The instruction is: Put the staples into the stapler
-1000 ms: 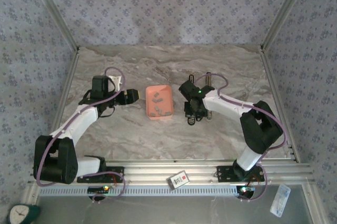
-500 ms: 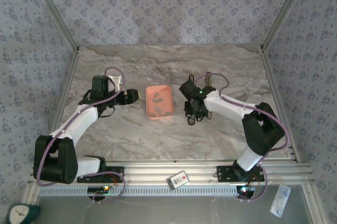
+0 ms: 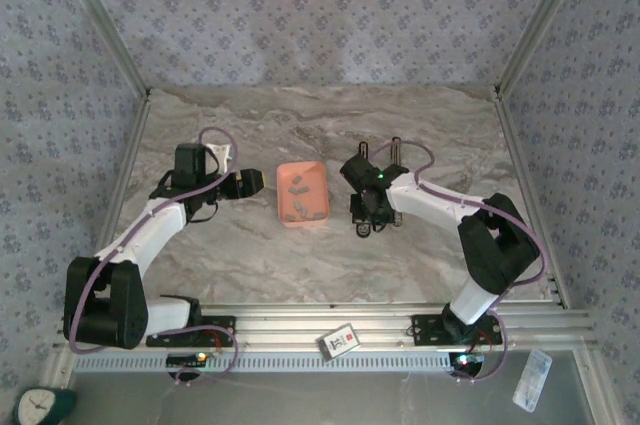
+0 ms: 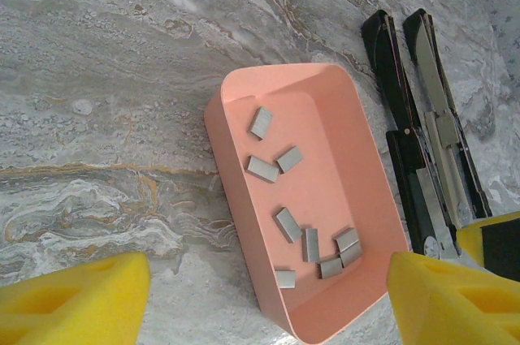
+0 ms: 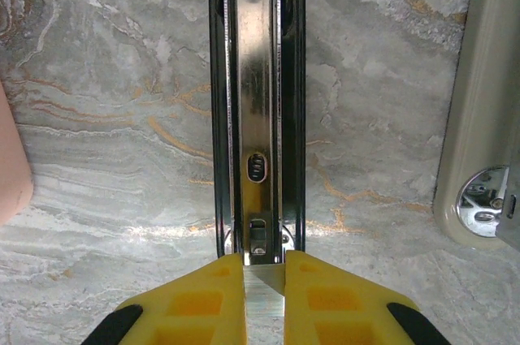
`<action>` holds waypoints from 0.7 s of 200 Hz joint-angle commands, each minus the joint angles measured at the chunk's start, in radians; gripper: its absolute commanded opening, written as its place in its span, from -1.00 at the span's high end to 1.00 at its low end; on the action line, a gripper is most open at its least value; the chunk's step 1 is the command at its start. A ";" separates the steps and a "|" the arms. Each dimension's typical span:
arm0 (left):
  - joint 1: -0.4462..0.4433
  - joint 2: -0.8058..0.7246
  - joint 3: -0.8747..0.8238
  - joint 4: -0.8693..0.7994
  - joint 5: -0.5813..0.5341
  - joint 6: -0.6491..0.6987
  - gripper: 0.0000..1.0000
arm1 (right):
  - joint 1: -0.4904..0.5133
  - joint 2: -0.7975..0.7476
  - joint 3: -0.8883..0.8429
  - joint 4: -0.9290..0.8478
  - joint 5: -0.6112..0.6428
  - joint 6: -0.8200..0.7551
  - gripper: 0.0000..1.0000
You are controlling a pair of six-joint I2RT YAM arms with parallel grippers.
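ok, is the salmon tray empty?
No. In the left wrist view, several short grey staples lie loose on the floor of the salmon tray.

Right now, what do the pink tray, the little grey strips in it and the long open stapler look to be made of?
The tray: probably plastic, matte salmon-orange with rounded moulded corners. The staples: metal, dull grey with faint sheen. The stapler: its channel is bright polished metal, mirror-like, with black edges, likely painted metal or plastic.

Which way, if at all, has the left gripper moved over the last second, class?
No: the left gripper keeps its gap to the salmon tray's left rim.
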 commanded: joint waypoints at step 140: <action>-0.002 0.017 0.022 0.001 0.000 0.012 -0.54 | 0.016 -0.003 0.039 -0.032 0.021 0.012 0.70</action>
